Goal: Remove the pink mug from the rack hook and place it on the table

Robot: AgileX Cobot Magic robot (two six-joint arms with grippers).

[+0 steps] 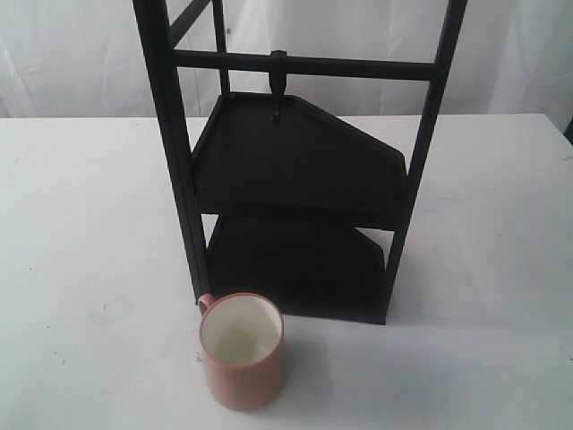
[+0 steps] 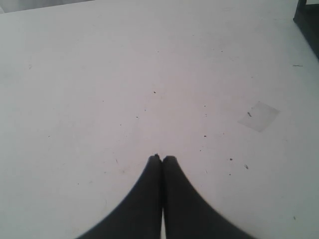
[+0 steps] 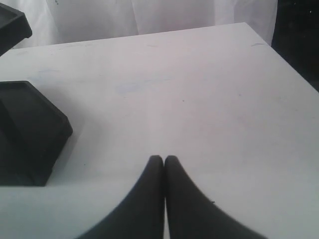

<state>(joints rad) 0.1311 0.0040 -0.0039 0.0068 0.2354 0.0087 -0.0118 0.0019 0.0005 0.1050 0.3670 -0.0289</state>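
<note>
White, faintly specked tabletop (image 1: 81, 233) carries the salmon-pink cylindrical mug (image 1: 242, 354) upright by the near left foot of the tall black frame rack (image 1: 295, 224), its small black hook (image 1: 277, 94) bare, so I judge the task not yet done; my left gripper (image 2: 162, 158) and right gripper (image 3: 164, 158) sit pinched together, seemingly empty.

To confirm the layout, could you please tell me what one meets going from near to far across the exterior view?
pink mug → black rack → white curtain

Backdrop: white curtain (image 1: 81, 54), soft vertical folds, across the rear. Light even, diffuse; dark gap (image 3: 299, 45) past its edge.
</note>
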